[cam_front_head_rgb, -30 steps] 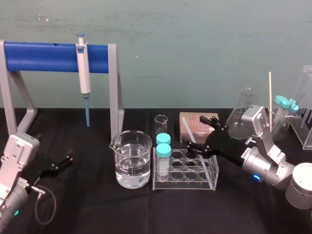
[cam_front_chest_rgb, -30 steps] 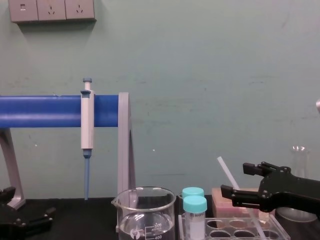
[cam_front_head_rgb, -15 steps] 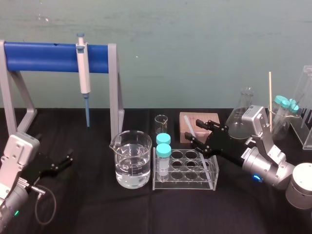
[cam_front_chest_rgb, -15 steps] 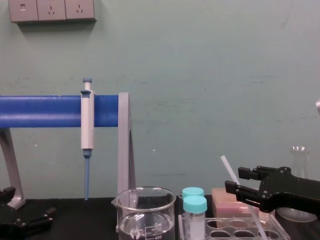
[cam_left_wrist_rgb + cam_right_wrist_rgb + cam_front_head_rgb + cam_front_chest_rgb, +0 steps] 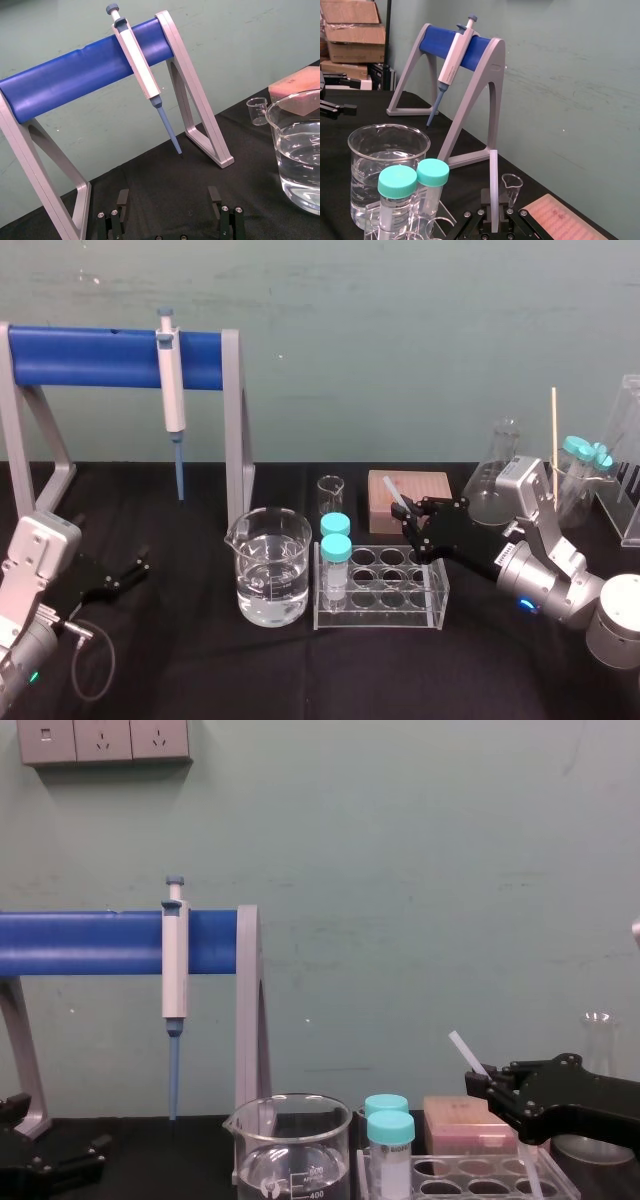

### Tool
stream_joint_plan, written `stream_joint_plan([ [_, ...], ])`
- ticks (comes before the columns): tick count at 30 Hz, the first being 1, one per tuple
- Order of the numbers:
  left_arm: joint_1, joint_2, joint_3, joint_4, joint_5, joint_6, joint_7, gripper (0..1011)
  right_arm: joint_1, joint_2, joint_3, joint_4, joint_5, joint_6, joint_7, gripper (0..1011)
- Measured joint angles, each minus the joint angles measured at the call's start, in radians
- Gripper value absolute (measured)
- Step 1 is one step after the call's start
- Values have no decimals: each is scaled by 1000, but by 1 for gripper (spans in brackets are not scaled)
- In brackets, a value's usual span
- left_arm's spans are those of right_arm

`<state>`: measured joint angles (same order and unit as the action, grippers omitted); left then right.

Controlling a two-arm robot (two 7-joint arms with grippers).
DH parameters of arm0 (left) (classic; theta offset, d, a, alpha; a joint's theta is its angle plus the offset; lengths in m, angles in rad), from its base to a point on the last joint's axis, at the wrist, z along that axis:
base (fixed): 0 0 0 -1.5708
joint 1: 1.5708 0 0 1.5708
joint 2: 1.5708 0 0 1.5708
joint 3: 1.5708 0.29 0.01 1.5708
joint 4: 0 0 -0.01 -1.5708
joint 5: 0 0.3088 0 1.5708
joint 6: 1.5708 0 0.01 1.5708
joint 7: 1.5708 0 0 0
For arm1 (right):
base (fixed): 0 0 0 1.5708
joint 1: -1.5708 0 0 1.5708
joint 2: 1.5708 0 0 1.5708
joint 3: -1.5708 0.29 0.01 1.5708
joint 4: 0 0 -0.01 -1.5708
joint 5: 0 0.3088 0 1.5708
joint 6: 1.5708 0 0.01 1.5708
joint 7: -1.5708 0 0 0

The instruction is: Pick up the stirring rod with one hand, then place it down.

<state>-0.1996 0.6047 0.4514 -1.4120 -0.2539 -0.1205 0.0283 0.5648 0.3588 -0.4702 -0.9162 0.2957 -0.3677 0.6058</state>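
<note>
The thin, straight, translucent whitish stirring rod (image 5: 400, 503) is clamped between the narrowed fingers of the black right end effector (image 5: 415, 525). Its top pokes out above the fingers, tilted toward the robot's left. Its lower end seems to reach down into the clear plastic test-tube rack (image 5: 390, 612) just beneath. So the grasp looks made; lifting the rod clear and laying it down are left.

Counted outward from that end effector:
- one rod
- one rack directly below, with two teal-capped tubes (image 5: 335, 550) at its far left end
- one pink box (image 5: 410, 490) just behind
- one conical glass flask (image 5: 495, 480) behind, to the right
- one small glass beaker (image 5: 331, 495) and one large water-filled beaker (image 5: 270, 580) to the left
- one blue-tipped white pipette (image 5: 172, 390) well off on a blue-barred stand (image 5: 90, 345)

The left end effector (image 5: 125, 575) rests spread wide on the black bench (image 5: 200, 660).
</note>
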Motion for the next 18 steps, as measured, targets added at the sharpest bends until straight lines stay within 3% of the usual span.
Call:
stream_joint_plan([
  [12, 0, 0, 0, 0, 0, 0, 0, 1000, 0, 0, 0, 0, 0, 0, 0, 75],
  [18, 0, 0, 0, 0, 0, 0, 0, 1000, -24, -2, 35, -40, 27, 11, 4, 75],
])
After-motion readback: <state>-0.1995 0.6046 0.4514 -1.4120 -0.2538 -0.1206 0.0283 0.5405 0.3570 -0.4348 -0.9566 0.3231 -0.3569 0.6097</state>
